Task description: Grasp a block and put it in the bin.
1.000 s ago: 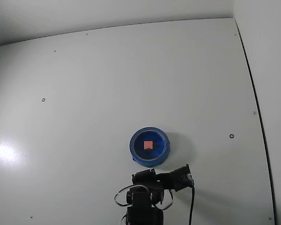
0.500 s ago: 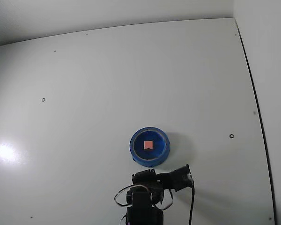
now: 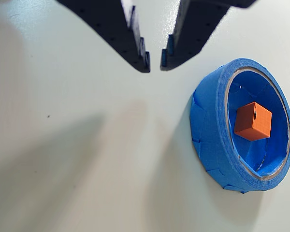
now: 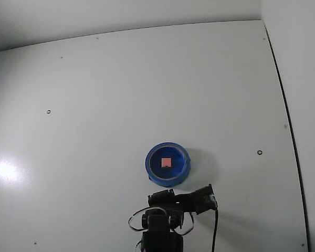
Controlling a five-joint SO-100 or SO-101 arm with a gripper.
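The block (image 3: 253, 121) lies inside the bin (image 3: 210, 140) on the white bench (image 3: 77, 145), near the middle of the bin's floor. The wrist view shows the dark fingers (image 3: 154, 65) empty, tips nearly closed with a thin gap, to the left of the bin. The fixed view shows the folded arm (image 4: 170, 210) just below the bin (image 4: 153, 170), block (image 4: 166, 162) inside, but its fingers cannot be made out there.

A smooth white tabletop (image 4: 121, 94) fills the fixed view. A bright glare spot (image 4: 5, 169) sits at its left edge. A small dark ring mark (image 4: 259, 153) lies right of centre.
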